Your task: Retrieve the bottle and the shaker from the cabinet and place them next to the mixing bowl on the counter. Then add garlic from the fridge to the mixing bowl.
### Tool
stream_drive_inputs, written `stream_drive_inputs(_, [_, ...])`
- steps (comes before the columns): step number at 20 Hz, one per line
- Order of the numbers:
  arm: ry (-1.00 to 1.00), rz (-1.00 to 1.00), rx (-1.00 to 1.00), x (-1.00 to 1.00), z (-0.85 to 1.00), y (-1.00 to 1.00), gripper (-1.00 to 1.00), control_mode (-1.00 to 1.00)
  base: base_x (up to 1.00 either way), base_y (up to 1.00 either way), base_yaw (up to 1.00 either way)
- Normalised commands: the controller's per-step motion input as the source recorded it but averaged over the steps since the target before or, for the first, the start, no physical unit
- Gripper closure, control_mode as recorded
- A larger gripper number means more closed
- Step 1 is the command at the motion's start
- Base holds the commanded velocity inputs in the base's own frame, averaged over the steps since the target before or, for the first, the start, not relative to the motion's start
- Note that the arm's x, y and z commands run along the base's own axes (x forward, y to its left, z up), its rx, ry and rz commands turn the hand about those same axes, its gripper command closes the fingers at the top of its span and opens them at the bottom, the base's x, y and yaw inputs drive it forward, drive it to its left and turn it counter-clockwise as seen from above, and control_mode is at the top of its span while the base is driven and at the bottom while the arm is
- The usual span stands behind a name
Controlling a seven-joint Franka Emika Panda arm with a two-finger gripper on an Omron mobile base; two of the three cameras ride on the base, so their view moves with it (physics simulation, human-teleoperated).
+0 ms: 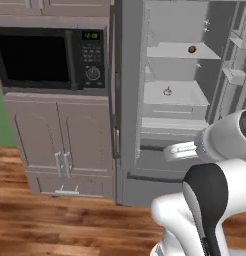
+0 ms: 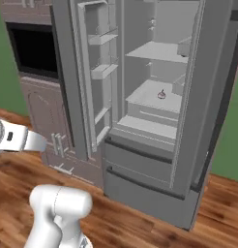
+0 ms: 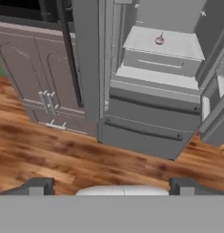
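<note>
The fridge (image 1: 165, 100) stands with both doors swung open, showing a pale inside with shelves and door racks. The garlic (image 1: 167, 91) sits on the middle shelf, about midway from front to back and roughly midway between the shelf's side edges; in the right base view it shows as a small pinkish bulb (image 2: 162, 94) near the right half of that shelf, and in the hand view it lies near the middle of the shelf top (image 3: 159, 40), above a shallow drawer front. On the shelf above, a little right of its centre, rests a small round brown ball (image 1: 192, 49). Left of the fridge is a black microwave (image 1: 50, 57) set into mauve-brown cupboards (image 1: 60, 135) with paired grey handles, over a wood plank floor (image 1: 55, 220). The white arm (image 1: 205, 145) reaches forward low in front of the fridge's lower drawers, well apart from the garlic. The claw (image 3: 112, 186) is spread wide, its two dark fingertips (image 3: 38, 185) far apart at the bottom of the hand view, with nothing between them.
</note>
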Motion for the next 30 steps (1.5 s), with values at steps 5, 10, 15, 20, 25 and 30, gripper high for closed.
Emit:
stream_drive_inputs(5, [0.0, 0.0, 0.0, 0.0, 0.0, 0.0, -1.0, 1.0, 0.27, 0.0, -0.34])
stream_drive_inputs(10, [0.0, 0.0, 0.0, 0.0, 0.0, 0.0, -1.0, 1.0, 0.04, -0.37, 0.11])
stream_drive_inputs(15, [0.0, 0.0, 0.0, 0.0, 0.0, 0.0, -1.0, 1.0, 0.5, -0.5, -0.09])
stream_drive_inputs(20, [0.0, 0.0, 0.0, 0.0, 0.0, 0.0, -1.0, 1.0, 0.27, -0.23, -0.41])
stream_drive_inputs(25, [0.0, 0.0, 0.0, 0.0, 0.0, 0.0, -1.0, 1.0, 0.02, -0.19, -0.44])
stream_drive_inputs(30, [0.0, 0.0, 0.0, 0.0, 0.0, 0.0, -1.0, 1.0, 0.67, 0.32, -0.33])
